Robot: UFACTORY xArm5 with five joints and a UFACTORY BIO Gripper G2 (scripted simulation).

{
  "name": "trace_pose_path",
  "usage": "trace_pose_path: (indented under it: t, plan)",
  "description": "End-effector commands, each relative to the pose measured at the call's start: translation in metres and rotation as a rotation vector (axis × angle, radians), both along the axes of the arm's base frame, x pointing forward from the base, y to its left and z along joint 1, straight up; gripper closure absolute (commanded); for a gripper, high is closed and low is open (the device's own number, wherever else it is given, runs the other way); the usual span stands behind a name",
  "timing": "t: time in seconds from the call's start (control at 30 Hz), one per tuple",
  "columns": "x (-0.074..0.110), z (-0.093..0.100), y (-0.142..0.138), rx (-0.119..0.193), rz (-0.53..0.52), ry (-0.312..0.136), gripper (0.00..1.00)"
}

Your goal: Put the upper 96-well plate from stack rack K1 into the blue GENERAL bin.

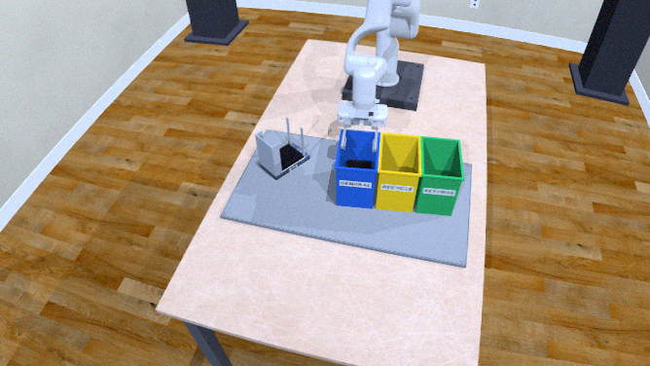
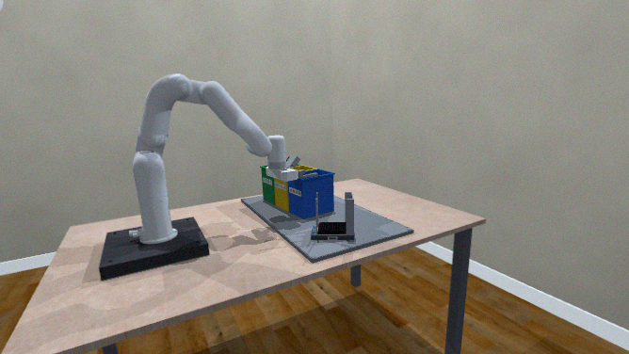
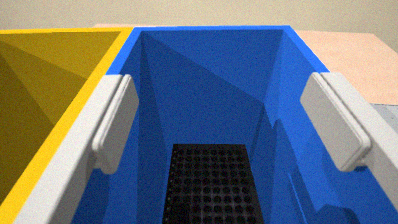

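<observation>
The upper 96-well plate (image 1: 359,164) (image 3: 210,185), black, is inside the blue GENERAL bin (image 1: 355,198) (image 2: 313,200) (image 3: 210,65), well below the fingertips and touching neither finger. Whether it lies on the bin's floor cannot be told. My gripper (image 1: 359,147) (image 3: 227,122) is open around nothing, with its fingers reaching into the top of the blue bin. Rack K1 (image 1: 269,153) (image 2: 349,212) stands apart from the bins and holds the black lower plate (image 1: 292,156) (image 2: 331,228) at its base. The blue bin is upright.
The yellow bin (image 1: 396,201) (image 2: 282,200) (image 3: 30,60) and the green bin (image 1: 435,205) (image 2: 268,192) stand upright in a row beside the blue one, on the grey mat (image 1: 292,209) (image 2: 377,231). Thin upright posts rise from the rack.
</observation>
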State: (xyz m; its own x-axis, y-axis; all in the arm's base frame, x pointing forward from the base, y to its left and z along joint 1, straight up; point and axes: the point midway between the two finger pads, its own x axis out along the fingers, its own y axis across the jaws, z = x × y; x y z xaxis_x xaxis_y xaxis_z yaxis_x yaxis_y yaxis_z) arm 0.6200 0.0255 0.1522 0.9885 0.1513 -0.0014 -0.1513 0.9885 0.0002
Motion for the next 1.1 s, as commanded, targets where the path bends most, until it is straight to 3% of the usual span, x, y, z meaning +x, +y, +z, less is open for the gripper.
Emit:
trace_pose_path:
  t: [0.0,0.83,1.07]
  plan:
    - [0.001,0.001,0.0,0.003,0.0,-0.002,0.82]
    - [0.001,0.001,0.0,0.003,0.0,-0.002,0.82]
    - [0.001,0.013,0.0,0.003,0.0,-0.002,0.82]
